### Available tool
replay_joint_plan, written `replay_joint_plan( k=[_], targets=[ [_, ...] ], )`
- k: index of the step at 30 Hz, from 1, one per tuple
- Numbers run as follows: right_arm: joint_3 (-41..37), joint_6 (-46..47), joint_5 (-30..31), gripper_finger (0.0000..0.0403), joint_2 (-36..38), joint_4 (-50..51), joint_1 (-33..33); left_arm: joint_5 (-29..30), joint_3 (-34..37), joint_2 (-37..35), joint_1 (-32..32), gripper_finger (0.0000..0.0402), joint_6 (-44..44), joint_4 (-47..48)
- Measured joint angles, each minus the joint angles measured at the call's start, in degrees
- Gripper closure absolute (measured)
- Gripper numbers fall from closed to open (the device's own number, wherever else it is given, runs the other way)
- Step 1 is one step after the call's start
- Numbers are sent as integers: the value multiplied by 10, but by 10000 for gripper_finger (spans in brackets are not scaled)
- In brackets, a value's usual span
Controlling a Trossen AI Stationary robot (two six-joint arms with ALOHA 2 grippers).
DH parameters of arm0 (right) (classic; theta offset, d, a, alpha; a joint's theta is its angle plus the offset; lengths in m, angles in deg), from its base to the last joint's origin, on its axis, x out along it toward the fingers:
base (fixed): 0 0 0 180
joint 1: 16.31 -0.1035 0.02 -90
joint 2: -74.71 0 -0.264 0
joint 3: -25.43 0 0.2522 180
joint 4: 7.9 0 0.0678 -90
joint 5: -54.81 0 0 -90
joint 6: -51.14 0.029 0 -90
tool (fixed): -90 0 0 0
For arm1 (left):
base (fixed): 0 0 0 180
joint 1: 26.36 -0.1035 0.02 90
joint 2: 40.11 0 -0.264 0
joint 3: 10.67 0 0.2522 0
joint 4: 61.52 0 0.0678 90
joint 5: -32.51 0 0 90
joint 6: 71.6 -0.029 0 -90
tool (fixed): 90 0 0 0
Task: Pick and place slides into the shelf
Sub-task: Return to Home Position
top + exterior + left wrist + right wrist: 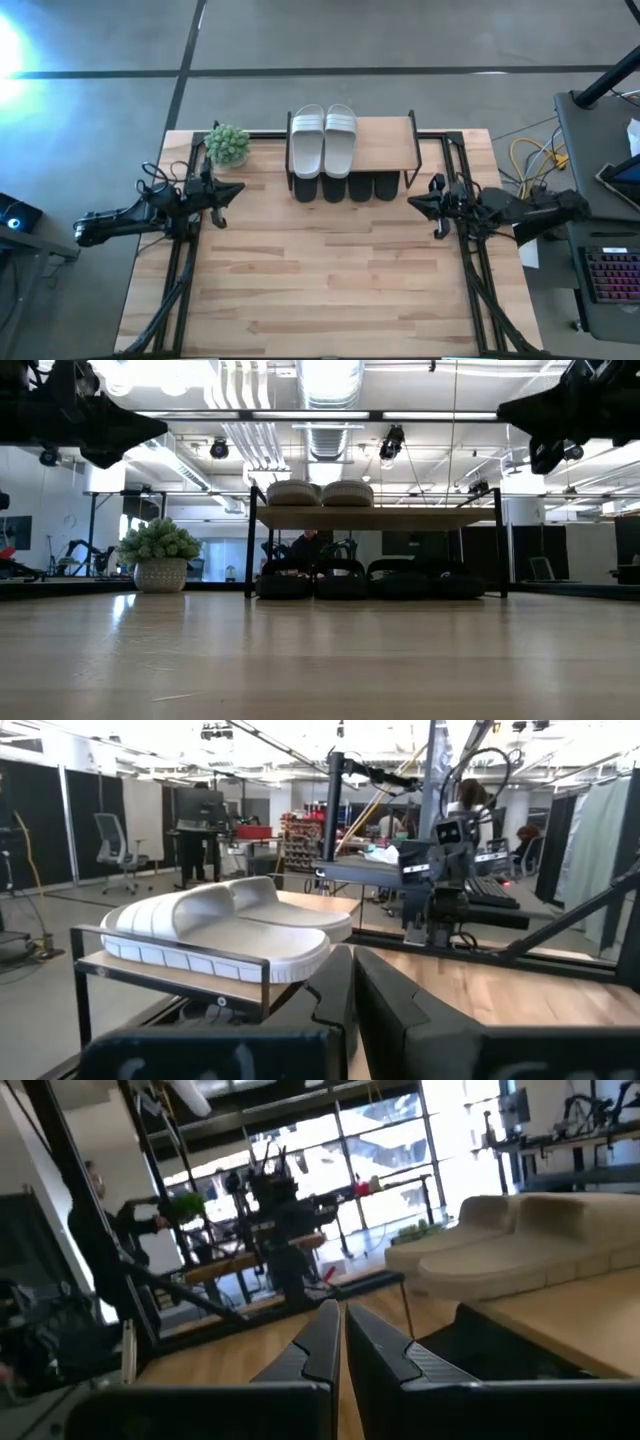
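Right up close, the left end effector (353, 962) has its two dark fingers clenched together with nothing between them, and it looks across at the shelf (385, 145) from off the shelf's left end. The right end effector (340, 1316) is clenched and empty too, hanging off the shelf's right end and facing it. The low view shows both arms raised clear of the tabletop (330, 280). On to the shelf itself: the two white slides (323, 140) lie side by side on the left half of its wooden top board, touching each other, while the right half of the board is bare wood. Underneath, the four black slides (347, 187) sit in a row on the tabletop within the black frame, their ends poking out just past the shelf's front edge. A small potted plant (229, 145) stands just beside the shelf's left end.
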Motion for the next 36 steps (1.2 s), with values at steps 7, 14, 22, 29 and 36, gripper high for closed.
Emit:
replay_joint_plan(
  k=[7, 14, 22, 29, 36],
  targets=[
    [-19, 1, -59, 390, 19, -12, 63, -7, 0, 0, 0, 402, 1, -2],
    [-46, 23, -79, 390, 26, -4, 74, -7, 2, -1, 0, 402, 1, 2],
    [-53, 28, -133, 390, 88, 41, 74, -8, 18, -1, 0, 402, 1, 2],
    [-53, 28, -119, 390, 92, 60, 74, -26, 48, -1, 0, 402, 15, -45],
    [-54, 48, -107, 390, 91, 68, 74, -29, 56, -1, 0, 402, 15, -38]
  ],
)
